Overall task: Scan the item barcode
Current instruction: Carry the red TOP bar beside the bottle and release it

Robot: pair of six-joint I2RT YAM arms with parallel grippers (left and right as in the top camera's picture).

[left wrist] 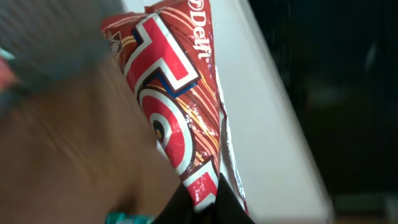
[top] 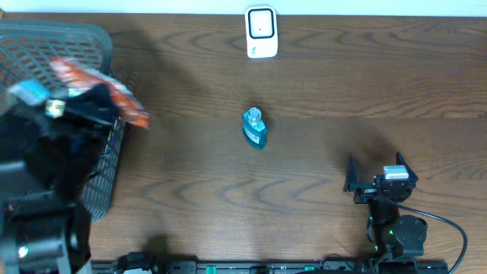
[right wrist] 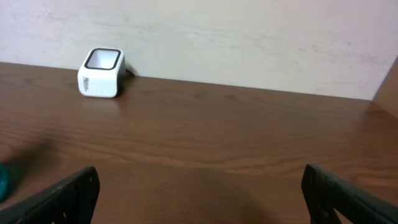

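The scanner (top: 261,32) is sitting at the far edge of the table (top: 342,91), the bottle (top: 254,127) resting before it mid-table. The basket (top: 76,46) is standing at left, a packet (top: 122,95) hanging over its right rim.

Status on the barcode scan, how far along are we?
Done: pick made, left claw shut on the red snack packet above the right rim of the basket. In hand: packet is held well left of the white scanner at the far side. Left: carry it there and show the barcode. The right claw sits open, empty.
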